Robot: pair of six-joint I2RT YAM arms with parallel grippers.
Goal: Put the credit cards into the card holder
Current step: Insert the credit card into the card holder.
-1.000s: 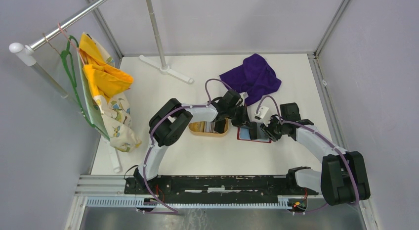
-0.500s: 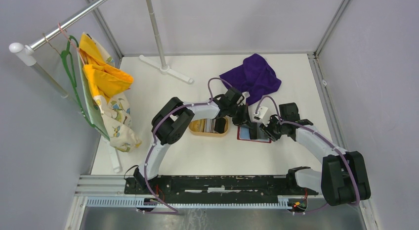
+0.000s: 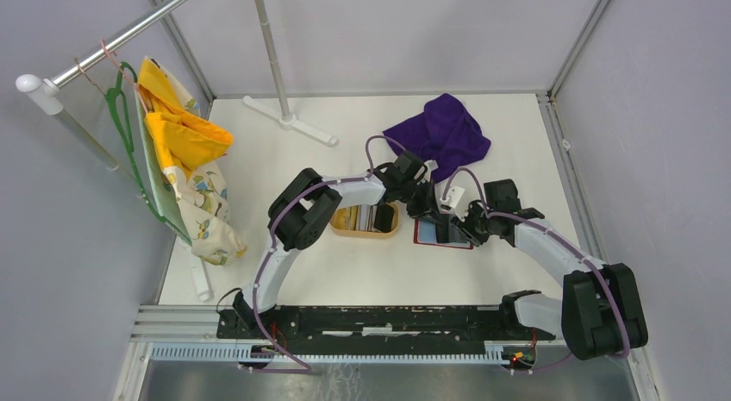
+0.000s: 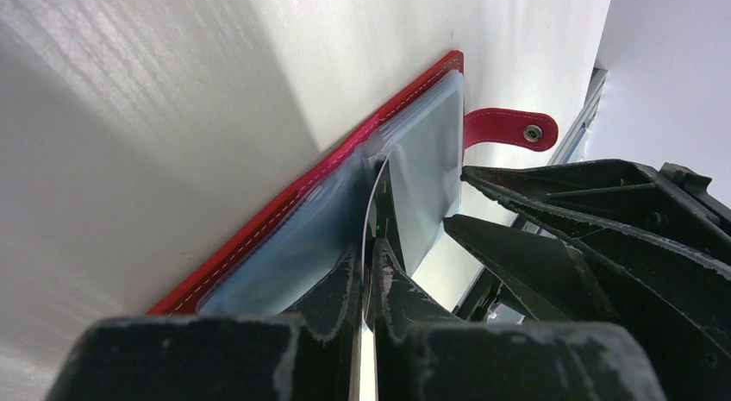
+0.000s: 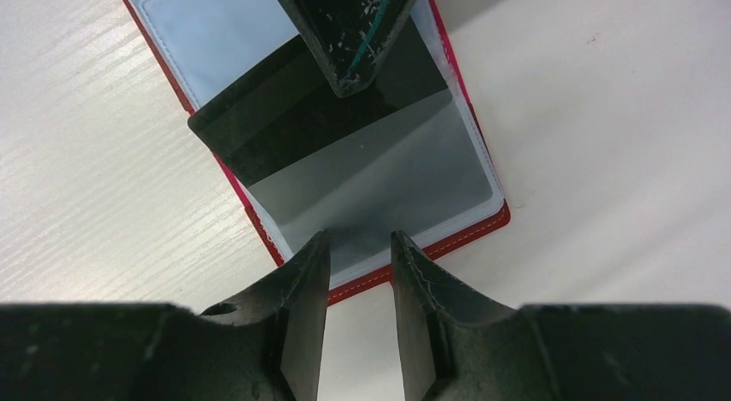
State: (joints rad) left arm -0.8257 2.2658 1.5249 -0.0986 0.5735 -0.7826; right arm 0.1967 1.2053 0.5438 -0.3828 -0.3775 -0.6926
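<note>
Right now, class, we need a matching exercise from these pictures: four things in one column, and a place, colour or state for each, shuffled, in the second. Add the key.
Things:
1 card holder
2 black card
3 purple cloth
4 oval tray

States:
A crumpled at the table's far side
B red, lying open on the table
C tan, beside the open holder
D pinched in the left pincer, partly inside a clear pocket

Pairs: 1-B, 2-D, 3-A, 4-C

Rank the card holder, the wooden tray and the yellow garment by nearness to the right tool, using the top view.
1. card holder, lying directly under the right tool.
2. wooden tray, just left of the holder.
3. yellow garment, hanging at the far left.
</note>
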